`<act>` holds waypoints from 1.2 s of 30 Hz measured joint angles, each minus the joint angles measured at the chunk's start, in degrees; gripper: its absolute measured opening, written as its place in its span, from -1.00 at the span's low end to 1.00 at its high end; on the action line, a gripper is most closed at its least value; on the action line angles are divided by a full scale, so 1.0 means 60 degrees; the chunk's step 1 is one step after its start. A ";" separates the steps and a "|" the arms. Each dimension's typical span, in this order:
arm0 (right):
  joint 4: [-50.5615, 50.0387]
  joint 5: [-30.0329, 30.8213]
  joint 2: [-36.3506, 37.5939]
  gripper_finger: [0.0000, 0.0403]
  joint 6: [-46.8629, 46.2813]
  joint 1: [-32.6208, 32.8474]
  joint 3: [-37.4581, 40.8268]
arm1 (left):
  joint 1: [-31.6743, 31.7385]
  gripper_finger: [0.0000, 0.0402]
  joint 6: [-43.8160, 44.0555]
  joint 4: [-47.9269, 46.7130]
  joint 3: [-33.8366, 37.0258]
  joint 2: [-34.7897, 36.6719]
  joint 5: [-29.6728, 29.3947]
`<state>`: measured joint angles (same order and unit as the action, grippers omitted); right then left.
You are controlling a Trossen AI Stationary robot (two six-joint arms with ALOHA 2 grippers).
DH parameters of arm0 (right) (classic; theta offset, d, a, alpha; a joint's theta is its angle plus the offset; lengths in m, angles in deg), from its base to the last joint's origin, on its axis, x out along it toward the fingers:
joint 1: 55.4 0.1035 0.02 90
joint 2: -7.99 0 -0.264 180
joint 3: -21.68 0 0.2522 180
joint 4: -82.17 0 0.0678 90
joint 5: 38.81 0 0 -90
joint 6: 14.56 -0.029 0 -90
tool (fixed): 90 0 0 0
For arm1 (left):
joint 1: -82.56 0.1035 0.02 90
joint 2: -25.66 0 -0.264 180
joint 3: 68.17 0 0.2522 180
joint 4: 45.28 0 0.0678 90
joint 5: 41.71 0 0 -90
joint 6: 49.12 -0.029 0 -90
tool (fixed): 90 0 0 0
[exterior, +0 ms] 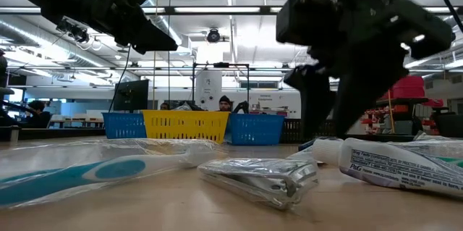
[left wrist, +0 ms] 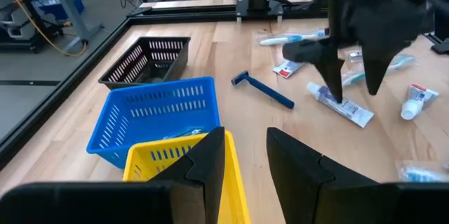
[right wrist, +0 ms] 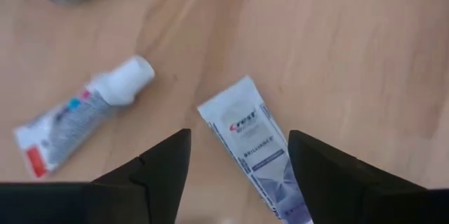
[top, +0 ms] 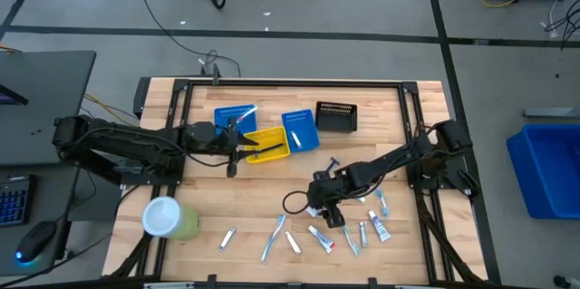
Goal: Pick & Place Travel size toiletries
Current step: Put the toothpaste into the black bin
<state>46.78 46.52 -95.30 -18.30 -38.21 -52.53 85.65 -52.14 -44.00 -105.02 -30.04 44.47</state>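
Progress: early, most toiletries [top: 313, 231] were left scattered on the table [top: 208, 108] | right gripper [right wrist: 238, 157] was spread wide over a white tube [right wrist: 254, 147], nothing held | left gripper [left wrist: 245, 157] was parted, empty, above the yellow bin [top: 265, 144].

A green cylinder with a white lid [top: 167, 218] is standing near the wooden table's [top: 362, 158] left front corner; two blue bins [top: 235, 118] [top: 301, 130], a yellow bin [top: 267, 145] and a black bin [top: 336, 116] are sitting toward the back.
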 joint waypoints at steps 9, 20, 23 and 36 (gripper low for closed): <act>-0.0021 0.0010 -0.0520 0.32 0.0785 0.0004 0.0000 | -0.0002 -0.42 -0.0117 -0.0003 0.0000 0.0004 -0.0003; -0.0051 0.0127 -0.0626 -0.10 0.1470 -0.0015 -0.0018 | -0.0003 -0.42 -0.0114 -0.0010 0.0000 0.0007 0.0001; -0.0039 0.0163 -0.0629 -0.24 0.1183 -0.0018 -0.0018 | -0.0002 -0.42 -0.0114 -0.0010 0.0000 0.0007 -0.0002; -0.0026 0.0195 -0.0393 -0.48 -0.0662 -0.0102 -0.0140 | -0.0001 -0.42 -0.0110 -0.0011 0.0000 0.0011 0.0000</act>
<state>46.63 47.69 -97.66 -22.27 -38.82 -53.37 85.64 -52.80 -44.07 -105.02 -29.98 44.47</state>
